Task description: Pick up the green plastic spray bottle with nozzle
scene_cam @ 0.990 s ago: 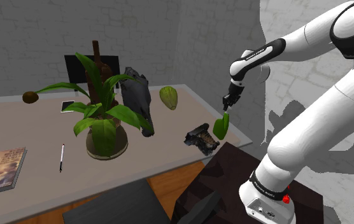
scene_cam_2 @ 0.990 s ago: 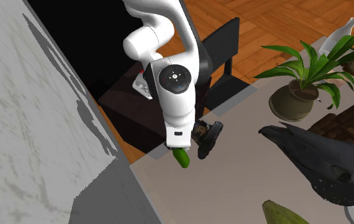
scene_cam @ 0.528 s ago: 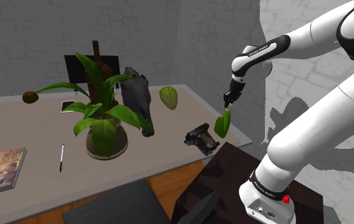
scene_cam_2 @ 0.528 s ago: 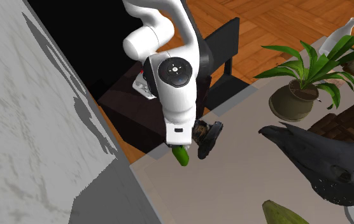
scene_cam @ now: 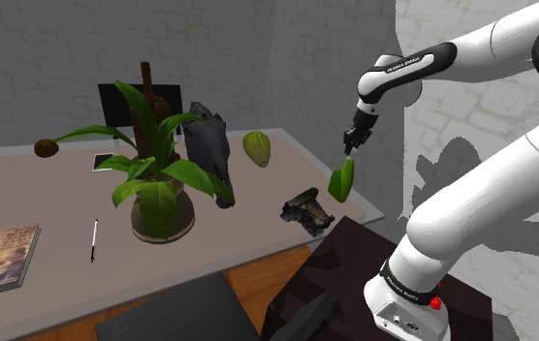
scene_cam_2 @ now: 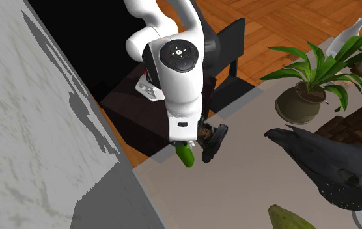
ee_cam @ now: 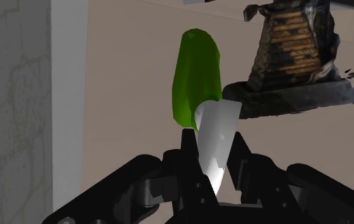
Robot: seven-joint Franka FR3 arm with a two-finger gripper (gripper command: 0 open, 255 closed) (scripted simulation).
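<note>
Broadly: pale table (scene_cam: 54, 199) across the shoulder view's left and middle; white arm (scene_cam: 471, 194) reaching in from the right, over the table's near right corner. Beside that corner, dark ragged object (scene_cam: 306, 209). Just right of it, green spray bottle (scene_cam: 341, 181), hanging below the gripper (scene_cam: 353, 147), apparently clear of the tabletop. Long axis roughly in line with the fingers, slightly tilted; green body pointing away from the jaws, down toward the table. White nozzle (ee_cam: 217, 133) uppermost, pinched between the jaws. Likely next: straight lift along that axis.
</note>
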